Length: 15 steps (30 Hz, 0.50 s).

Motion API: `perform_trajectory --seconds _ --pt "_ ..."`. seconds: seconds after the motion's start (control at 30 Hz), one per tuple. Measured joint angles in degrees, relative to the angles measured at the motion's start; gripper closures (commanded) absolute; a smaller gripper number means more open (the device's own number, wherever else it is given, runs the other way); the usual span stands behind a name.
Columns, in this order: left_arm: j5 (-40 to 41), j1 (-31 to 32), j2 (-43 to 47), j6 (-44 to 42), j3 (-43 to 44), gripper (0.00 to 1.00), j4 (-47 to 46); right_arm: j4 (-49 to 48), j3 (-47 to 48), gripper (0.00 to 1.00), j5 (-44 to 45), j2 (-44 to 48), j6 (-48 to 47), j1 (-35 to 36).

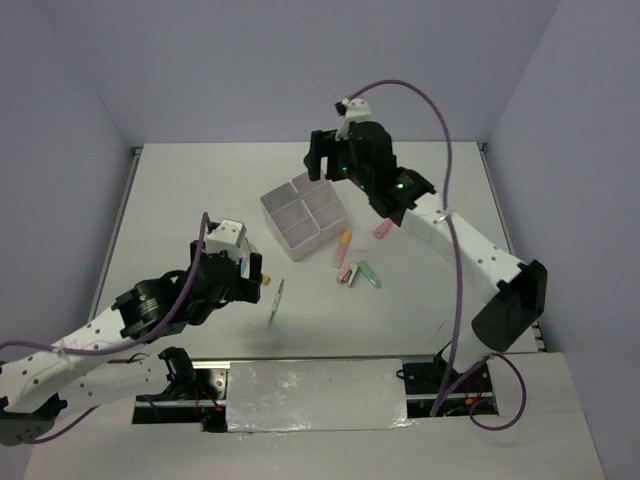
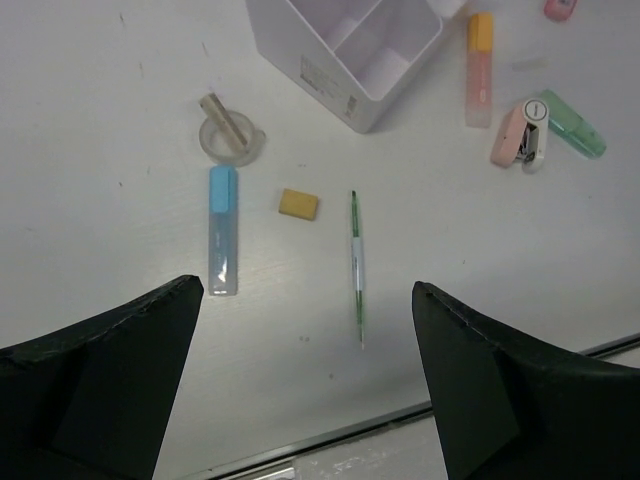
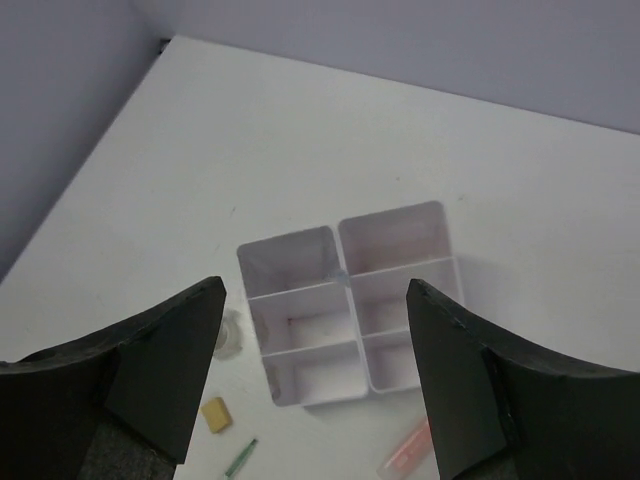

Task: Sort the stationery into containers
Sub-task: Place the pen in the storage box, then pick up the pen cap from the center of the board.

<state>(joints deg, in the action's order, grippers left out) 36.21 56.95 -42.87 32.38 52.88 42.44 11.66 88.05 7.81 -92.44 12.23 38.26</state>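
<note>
Organiser (image 1: 303, 213) sits mid-tabletop, six compartments; what shows of their floors looks bare, near walls hide some. Loose stationery lies beside it: tape roll (image 2: 232, 138), blue highlighter (image 2: 222, 230), tan eraser (image 2: 298, 204) and green pen (image 2: 357, 265) on the left arm's side; orange-pink highlighter (image 2: 479, 70), green highlighter (image 2: 575, 125) and a pink piece (image 2: 515, 135) on the other. Right pincer (image 3: 315, 288) hangs above the organiser, spread, holding nothing, placed as for a drop. Left pincer (image 2: 305, 288) spread wide, framing pen and eraser, likely lining up a pick. Tabletop (image 1: 200, 200) matte white; walls (image 1: 300, 60) plain pale lavender.
</note>
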Motion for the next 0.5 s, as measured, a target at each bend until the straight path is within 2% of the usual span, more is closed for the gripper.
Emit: perform_trajectory --seconds 0.1,0.23,0.4,0.5 --pt "-0.8 0.0 -4.0 2.6 0.0 0.01 0.7 7.4 0.2 0.20 2.2 6.3 2.3 -2.6" --pt "-3.1 0.0 -7.3 6.0 -0.2 0.02 1.1 13.6 -7.9 0.28 5.3 11.6 5.5 -5.4" --pt "-5.1 0.0 -8.0 8.1 -0.3 0.02 2.4 19.0 -17.7 0.35 4.0 8.1 4.8 -6.5" --pt "-6.8 0.0 -7.3 7.6 0.0 0.01 3.9 20.4 -19.2 0.31 1.2 4.6 -0.5 -6.8"
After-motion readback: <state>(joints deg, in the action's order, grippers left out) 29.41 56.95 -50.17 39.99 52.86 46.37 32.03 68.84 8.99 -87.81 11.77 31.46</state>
